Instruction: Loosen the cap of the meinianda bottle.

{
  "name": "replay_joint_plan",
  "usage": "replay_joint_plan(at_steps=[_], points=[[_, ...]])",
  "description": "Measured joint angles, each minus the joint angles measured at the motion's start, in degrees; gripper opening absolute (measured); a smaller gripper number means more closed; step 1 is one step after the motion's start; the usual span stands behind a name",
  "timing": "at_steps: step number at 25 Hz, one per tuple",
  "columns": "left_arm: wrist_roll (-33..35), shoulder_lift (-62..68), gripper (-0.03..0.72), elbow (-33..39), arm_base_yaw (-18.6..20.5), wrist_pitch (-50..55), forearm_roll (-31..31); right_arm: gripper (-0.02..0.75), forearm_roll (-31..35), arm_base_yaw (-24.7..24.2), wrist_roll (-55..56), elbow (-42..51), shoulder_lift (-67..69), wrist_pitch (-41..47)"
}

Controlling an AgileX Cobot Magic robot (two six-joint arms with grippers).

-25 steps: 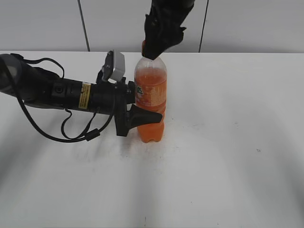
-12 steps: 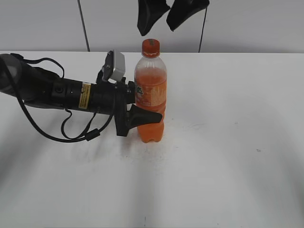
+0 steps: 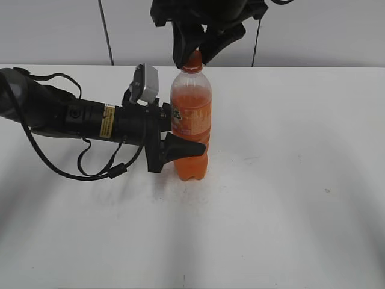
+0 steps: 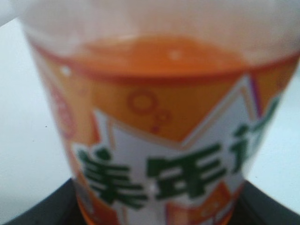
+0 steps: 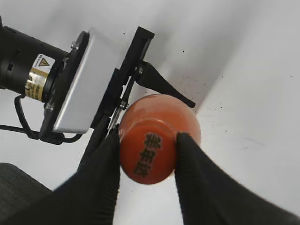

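The meinianda bottle (image 3: 190, 126) stands upright in the middle of the white table, full of orange liquid. Its label fills the left wrist view (image 4: 159, 159). My left gripper (image 3: 174, 144) reaches in from the left and is shut on the bottle's body just below the label. My right gripper (image 3: 194, 54) comes down from above and is shut on the orange cap (image 3: 192, 61). In the right wrist view both black fingers press the sides of the cap (image 5: 147, 152), whose top carries dark characters; the gripper's midpoint lies on it (image 5: 147, 157).
The white table (image 3: 289, 180) spreads around the bottle. The left arm's body and cables (image 3: 72, 117) lie along the table at the left. A white tiled wall (image 3: 313, 30) is behind.
One second ago the right gripper was on the cap. Half a second ago it was open above the bare cap. Now it is down and shut on the cap again. The left gripper and bottle stayed still.
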Motion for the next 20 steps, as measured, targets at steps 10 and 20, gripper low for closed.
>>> replay_joint_plan(at_steps=[10, 20], points=[[-0.04, 0.00, 0.407, 0.00, 0.00, 0.07, 0.10, 0.268, -0.44, 0.00, -39.06, 0.00, 0.00, -0.05], [0.06, 0.00, 0.407, 0.00, 0.00, 0.07, 0.26, 0.268, 0.02, 0.00, -69.94, 0.00, -0.05, -0.05]])
